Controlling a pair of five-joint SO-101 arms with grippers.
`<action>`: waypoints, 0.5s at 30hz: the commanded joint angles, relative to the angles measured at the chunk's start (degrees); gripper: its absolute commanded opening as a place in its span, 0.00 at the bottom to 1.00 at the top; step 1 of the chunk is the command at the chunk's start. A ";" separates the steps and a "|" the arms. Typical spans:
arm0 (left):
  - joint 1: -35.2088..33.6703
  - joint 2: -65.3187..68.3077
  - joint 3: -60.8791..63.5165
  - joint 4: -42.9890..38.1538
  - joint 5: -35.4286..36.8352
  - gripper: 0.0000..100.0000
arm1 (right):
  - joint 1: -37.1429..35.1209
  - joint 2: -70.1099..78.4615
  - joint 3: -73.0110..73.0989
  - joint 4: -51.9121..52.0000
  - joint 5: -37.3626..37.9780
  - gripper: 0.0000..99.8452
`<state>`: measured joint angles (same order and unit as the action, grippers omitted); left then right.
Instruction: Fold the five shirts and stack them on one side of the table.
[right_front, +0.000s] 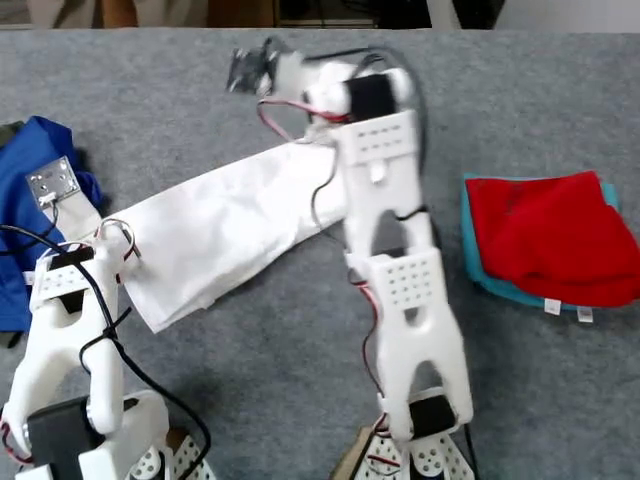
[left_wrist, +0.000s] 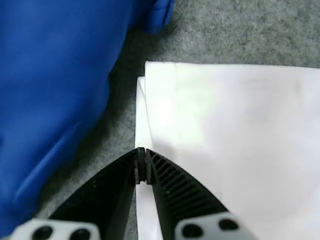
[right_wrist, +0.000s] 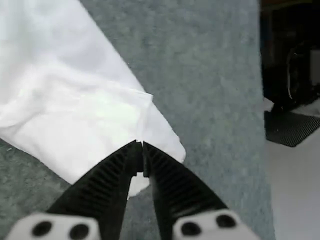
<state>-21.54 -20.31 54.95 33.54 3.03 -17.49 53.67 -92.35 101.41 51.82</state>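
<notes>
High view: white shirt (right_front: 220, 230) lies mid-table as a long narrow band, slanting from the near left toward the far middle, one arm at each end. Left gripper (right_front: 115, 245) at the near-left end, right gripper (right_front: 308, 138) at the far end. Left wrist view: left gripper (left_wrist: 142, 167) jaws shut and empty just above the white shirt (left_wrist: 240, 140) at its layered edge, blue shirt (left_wrist: 50, 75) just beside. Right wrist view: right gripper (right_wrist: 141, 157) jaws shut and empty above a corner of the white shirt (right_wrist: 65, 100). Step, as I judge it: mid-fold on the white shirt, already narrowed lengthwise and held at neither end. Next likely calls for bringing one end over the other to halve the length, keeping the edges lined up and the cloth taut enough not to bunch, then letting go and moving it to the stack. Counts: two arms. White shirt one, blue shirt (right_front: 30, 160) one, loose and crumpled at the table's (right_front: 250, 400) left edge. Red shirt (right_front: 550, 235) one, folded on top of one teal shirt (right_front: 497, 285) at the right, which looks like the stack side. Four shirts sure; a dark scrap by the blue could be the fifth, can't tell.
</notes>
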 joint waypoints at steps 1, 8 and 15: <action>-0.09 -0.84 -8.70 10.55 0.09 0.07 | 5.85 -9.27 -0.84 0.97 -6.33 0.01; -0.53 2.68 -29.10 36.48 0.26 0.15 | 14.20 -17.71 16.66 0.97 -7.91 0.01; -2.37 19.47 -36.04 41.05 -0.18 0.15 | 17.89 -26.59 35.91 0.88 -7.74 0.01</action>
<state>-22.33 -6.51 23.03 73.63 3.03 -1.85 33.98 -61.85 101.41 44.70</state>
